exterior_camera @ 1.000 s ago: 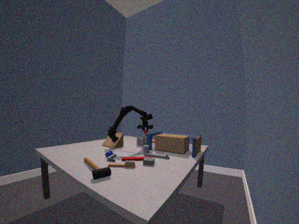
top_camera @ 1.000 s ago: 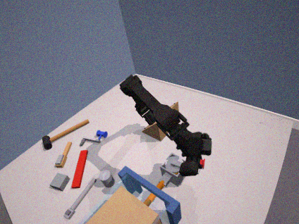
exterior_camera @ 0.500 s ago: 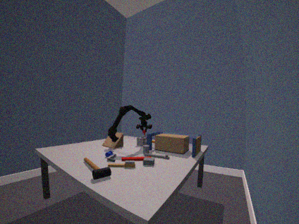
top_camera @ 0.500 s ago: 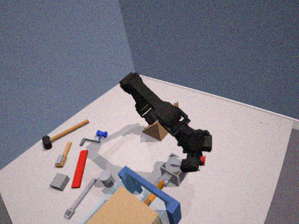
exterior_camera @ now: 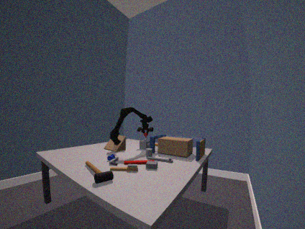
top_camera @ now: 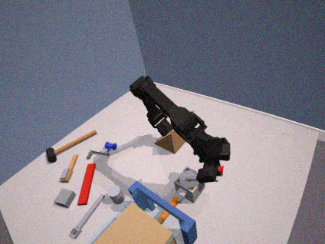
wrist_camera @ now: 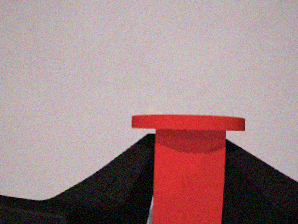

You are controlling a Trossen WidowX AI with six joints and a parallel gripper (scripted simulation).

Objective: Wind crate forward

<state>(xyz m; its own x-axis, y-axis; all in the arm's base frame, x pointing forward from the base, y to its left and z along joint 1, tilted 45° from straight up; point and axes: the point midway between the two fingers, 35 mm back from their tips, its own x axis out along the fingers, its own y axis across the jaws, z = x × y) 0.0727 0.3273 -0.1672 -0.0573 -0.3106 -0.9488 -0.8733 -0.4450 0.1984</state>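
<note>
My gripper (top_camera: 215, 171) (exterior_camera: 144, 132) (wrist_camera: 184, 144) is shut on a red handle (top_camera: 221, 169) (exterior_camera: 144, 135) (wrist_camera: 189, 189) with a flat disc at its end. It hangs just above and a little to the side of the grey hand winch (top_camera: 189, 184) (exterior_camera: 143, 144). An orange strap (top_camera: 168, 212) runs from the winch through the blue frame (top_camera: 184, 219) (exterior_camera: 154, 142) to the tan crate (top_camera: 132, 229) (exterior_camera: 175, 146). The handle's lower end and the hole on top of the winch are hidden from me.
Tools lie to the left: a mallet (top_camera: 70, 145) (exterior_camera: 99, 173), a brush (top_camera: 69, 169), a red bar (top_camera: 86, 183) (exterior_camera: 136, 162), a grey block (top_camera: 64, 197), a blue piece (top_camera: 110, 146), a grey cylinder (top_camera: 115, 194) and a grey wrench (top_camera: 87, 215). A tan wedge (top_camera: 171, 141) (exterior_camera: 116, 145) stands under the arm.
</note>
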